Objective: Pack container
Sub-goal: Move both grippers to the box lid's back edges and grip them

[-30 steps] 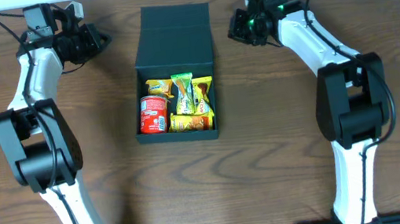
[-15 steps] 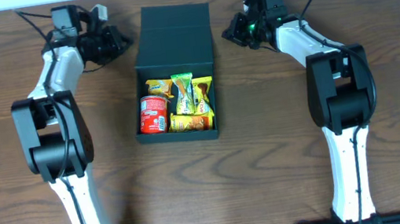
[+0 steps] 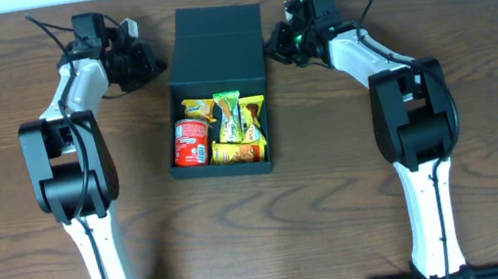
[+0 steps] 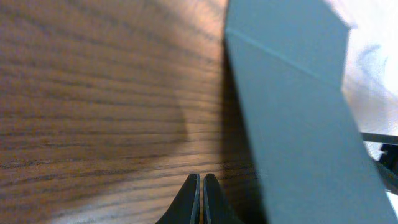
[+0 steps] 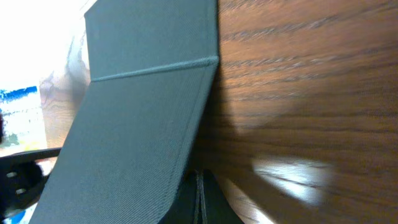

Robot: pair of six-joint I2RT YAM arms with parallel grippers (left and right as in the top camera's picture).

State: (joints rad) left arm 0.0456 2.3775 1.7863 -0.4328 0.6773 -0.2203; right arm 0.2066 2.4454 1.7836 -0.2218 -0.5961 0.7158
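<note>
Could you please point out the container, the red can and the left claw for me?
container [image 3: 218, 43]: overhead view, on its open flap lid.
red can [image 3: 192, 142]: overhead view, on its side label, inside the container.
left claw [image 4: 201, 180]: left wrist view, between its shut fingertips.

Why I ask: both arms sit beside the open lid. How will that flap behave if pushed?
The flap lid looks like stiff matte card with a sharp crease, so it would probably hinge as flat panels rather than flop. The container holds snack packets and a red can, so that weight likely steadies it, though it might slide on the smooth table.
</note>
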